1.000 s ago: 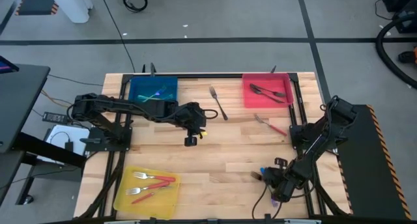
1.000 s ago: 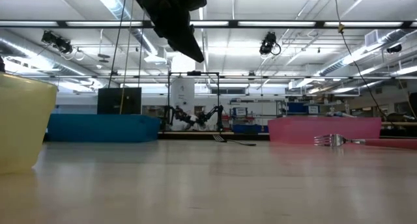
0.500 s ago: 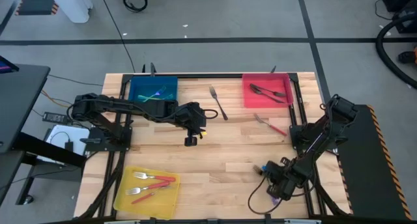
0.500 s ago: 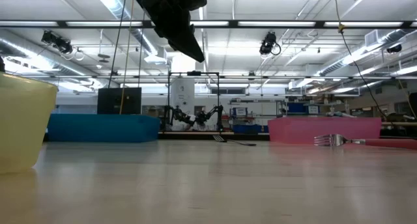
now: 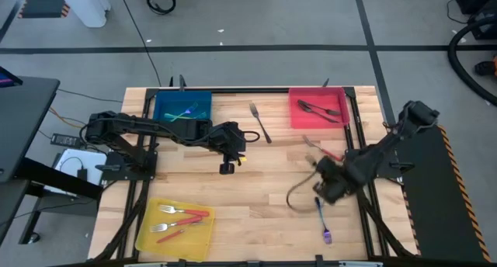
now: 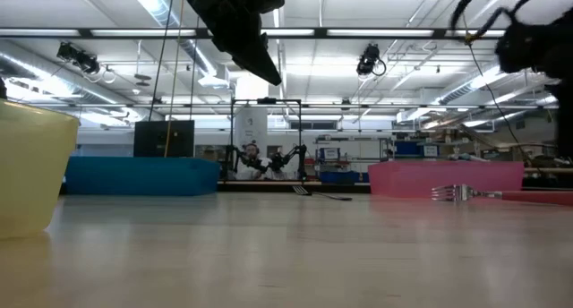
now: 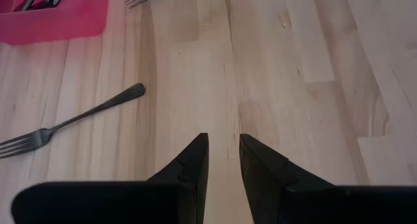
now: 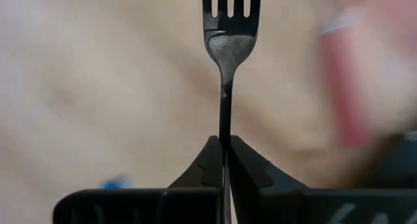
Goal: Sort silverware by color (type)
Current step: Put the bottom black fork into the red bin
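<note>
Pinching a dark fork (image 8: 224, 68) by its handle, my right fingers (image 8: 224, 160) are pressed onto the thin stem with the tines pointing straight out ahead. In the high view my right gripper (image 5: 330, 180) sits at the lower right of the counter (image 5: 264, 182). Just below it an iridescent utensil (image 5: 321, 218) lies loose on the wood, nearest the frame's bottom edge. At the lower left, the yellow tray (image 5: 175, 224) holds red-handled forks.

This fork is light, rigid metal and looks slick, I judge; held this near the tines it could pivot between my pads, so a grip closer to the balance point would steady it.

Farther up, at centre, my left gripper (image 5: 227, 164) hovers with its fingers (image 7: 195, 165) a little apart, holding nothing. Beyond my right gripper lies a red-handled fork (image 5: 322, 149), and another dark fork (image 5: 259, 122) rests loose at upper centre. Farthest off, the blue tray (image 5: 182, 109) at upper left holds iridescent pieces; the red tray (image 5: 318, 108) at upper right holds dark ones, where this fork likely belongs.
</note>
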Controlling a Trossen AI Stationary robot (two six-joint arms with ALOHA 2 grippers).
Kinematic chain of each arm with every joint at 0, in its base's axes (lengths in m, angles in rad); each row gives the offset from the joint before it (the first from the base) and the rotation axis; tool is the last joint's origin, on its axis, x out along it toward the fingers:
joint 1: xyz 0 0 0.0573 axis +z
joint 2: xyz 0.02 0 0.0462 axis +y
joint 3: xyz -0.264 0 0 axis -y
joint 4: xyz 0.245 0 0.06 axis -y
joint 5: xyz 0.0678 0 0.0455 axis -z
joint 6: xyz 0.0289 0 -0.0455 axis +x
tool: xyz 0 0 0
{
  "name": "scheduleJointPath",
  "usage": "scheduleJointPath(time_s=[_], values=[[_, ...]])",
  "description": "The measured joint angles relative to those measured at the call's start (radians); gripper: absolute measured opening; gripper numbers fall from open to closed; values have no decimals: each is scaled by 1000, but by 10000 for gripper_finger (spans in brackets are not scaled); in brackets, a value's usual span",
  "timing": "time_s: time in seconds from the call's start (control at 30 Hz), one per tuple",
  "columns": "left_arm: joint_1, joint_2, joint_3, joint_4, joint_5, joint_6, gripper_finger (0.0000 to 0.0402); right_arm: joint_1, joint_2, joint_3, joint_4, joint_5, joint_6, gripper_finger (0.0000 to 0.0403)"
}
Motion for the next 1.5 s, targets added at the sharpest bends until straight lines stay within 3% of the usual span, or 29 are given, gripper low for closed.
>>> scheduleJointPath(time_s=[0.17, 0.43, 0.63, 0.8, 1.13, 1.5], values=[[0, 0, 0, -2, 0, 0, 87, -245, -96, 0, -147, 94, -178, 13], [1, 0, 0, -10, 0, 18, 87, -629, -215, 1, -80, 172, -592, 13], [1, 0, 0, -8, 0, 68, 87, -884, -244, 1, 87, 183, -900, 14], [3, 0, 0, -5, 0, 68, 87, -1062, -227, 2, 282, 108, -1154, 14], [3, 0, 0, -5, 0, 68, 87, -1288, -215, 2, 443, 92, -1478, 14], [3, 0, 0, -69, 0, 59, 87, -1397, -70, 3, 531, 14, -1832, 16]])
